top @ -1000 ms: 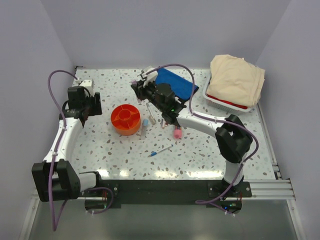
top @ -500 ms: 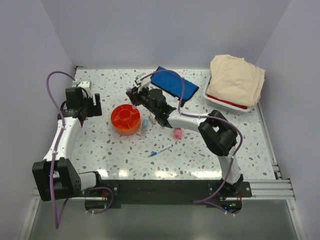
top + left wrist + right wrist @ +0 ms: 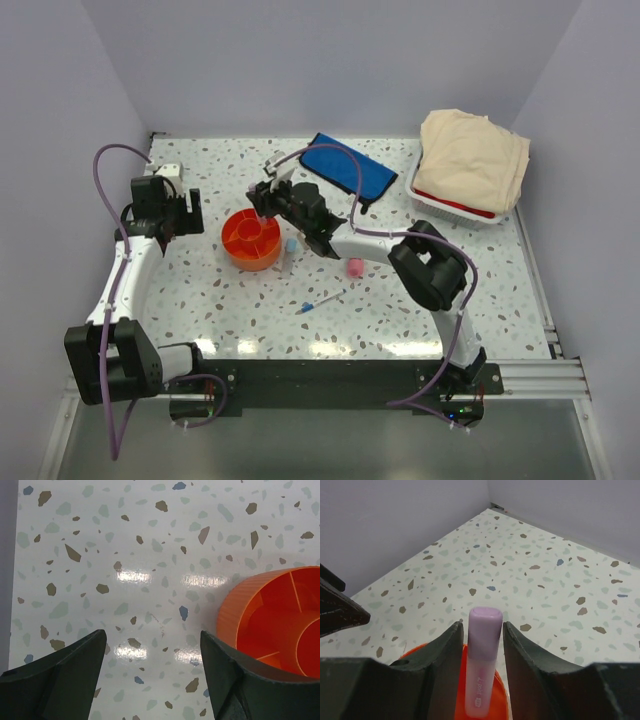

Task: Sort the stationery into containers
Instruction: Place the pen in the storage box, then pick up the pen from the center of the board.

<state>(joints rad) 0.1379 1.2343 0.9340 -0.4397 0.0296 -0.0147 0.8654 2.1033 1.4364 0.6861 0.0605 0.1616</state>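
My right gripper [image 3: 263,197] is opening to let go of a lilac marker [image 3: 483,655] above the right rim of the round orange tub [image 3: 251,238]. In the right wrist view the marker stands between my fingers [image 3: 451,645], with the tub's rim [image 3: 517,700] below it. My left gripper [image 3: 183,214] is open and empty, just left of the tub [image 3: 270,625], over bare tabletop. A blue-capped marker [image 3: 291,244], a pink tube [image 3: 354,267] and a thin pen [image 3: 322,301] lie on the table right of the tub. The flat blue pouch [image 3: 350,170] lies at the back.
A white basket holding a red cloth and a beige cloth [image 3: 470,160] stands at the back right. Grey walls close in the left, back and right sides. A small white bracket [image 3: 168,168] sits on top of my left gripper.
My right gripper has moved left with the lilac marker, from beside the blue pouch to over the orange tub. The left arm has barely moved.
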